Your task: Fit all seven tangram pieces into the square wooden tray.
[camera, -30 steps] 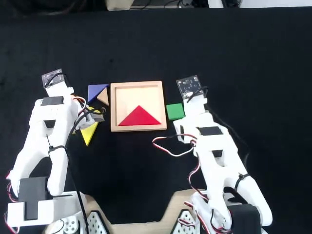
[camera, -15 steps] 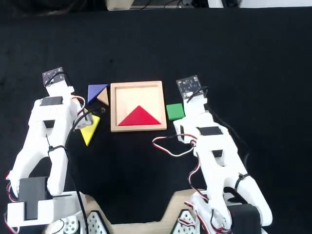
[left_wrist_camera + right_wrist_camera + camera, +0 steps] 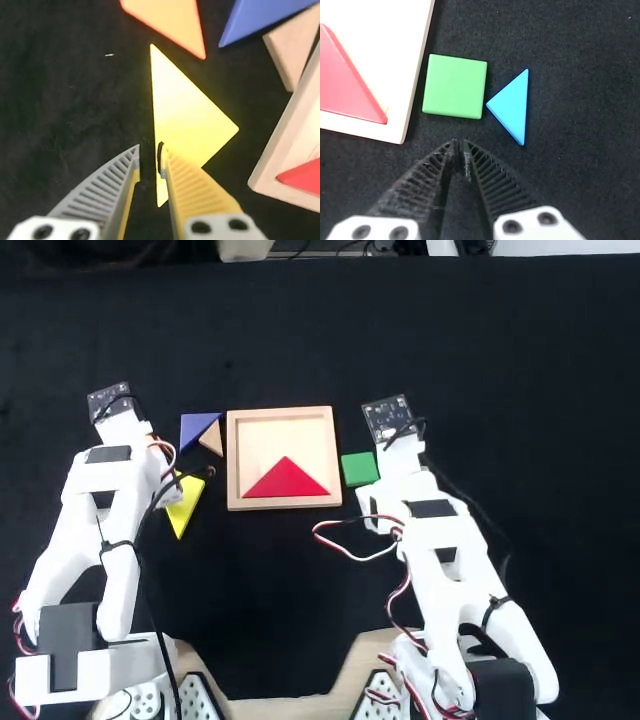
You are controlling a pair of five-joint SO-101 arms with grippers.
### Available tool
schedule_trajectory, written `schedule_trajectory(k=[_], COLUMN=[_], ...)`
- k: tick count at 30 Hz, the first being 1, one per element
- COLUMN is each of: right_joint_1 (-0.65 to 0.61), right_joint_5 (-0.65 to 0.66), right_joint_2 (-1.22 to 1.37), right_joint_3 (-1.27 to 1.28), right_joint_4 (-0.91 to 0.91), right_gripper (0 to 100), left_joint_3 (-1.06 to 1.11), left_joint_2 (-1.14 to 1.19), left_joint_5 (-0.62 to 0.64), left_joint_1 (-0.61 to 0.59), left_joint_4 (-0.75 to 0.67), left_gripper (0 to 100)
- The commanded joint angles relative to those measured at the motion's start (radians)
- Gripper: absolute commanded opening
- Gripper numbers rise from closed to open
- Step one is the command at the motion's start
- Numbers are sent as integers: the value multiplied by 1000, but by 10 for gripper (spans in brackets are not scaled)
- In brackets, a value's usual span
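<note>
L. gripper (image 3: 150, 156): fingers nearly closed, narrow slit, nothing held, over edge of yellow triangle (image 3: 185, 125), flat on table beside tray (image 3: 232, 455). R. gripper (image 3: 459, 147): fingers together, empty, near green square (image 3: 455, 86) & light-blue triangle (image 3: 515, 107). Red triangle (image 3: 286, 480) lies in tray.

Black table (image 3: 500, 360): tray (image 3: 232, 460), 6 loose pieces (image 3: 359, 468)
</note>
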Motion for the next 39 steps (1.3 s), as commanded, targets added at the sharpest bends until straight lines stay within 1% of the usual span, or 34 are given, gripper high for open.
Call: schedule_trajectory(k=[1,4,9,10,12,14,18,20,24,29,32,36,39], right_joint_1=[-20,-20,-20,-21,-21,-25,-55,-57,-57,-57,-57,-57,-57], right_joint_5=[2,32,55,55,57,57,57,57,57,57,57,57,57], right_joint_2=[-31,-31,-31,-31,-31,-31,-31,-31,-31,-31,-31,-31,-31], right_joint_3=[-8,-8,-8,-8,-7,-7,-4,-4,-2,-2,-2,-2,-2], right_joint_4=[-21,-21,-21,-21,-21,-21,-21,-21,-21,-21,-21,-21,-21], right_gripper=[15,15,14,14,14,14,14,14,14,14,14,14,14], left_joint_3=[-45,-45,-1,1,5,-2,-51,-59,-58,-85,-122,-205,-302], left_joint_2=[-32,-32,-32,-32,-34,-34,-34,-34,-34,-23,34,169,252], left_joint_5=[51,54,97,97,118,166,173,173,167,97,89,89,87], left_joint_1=[47,81,85,82,77,79,77,77,74,1,-8,-22,-22], left_joint_4=[-12,-18,-103,-104,-101,-52,21,29,31,21,29,34,121], left_gripper=[82,82,88,98,152,187,192,195,244,272,281,297,300])
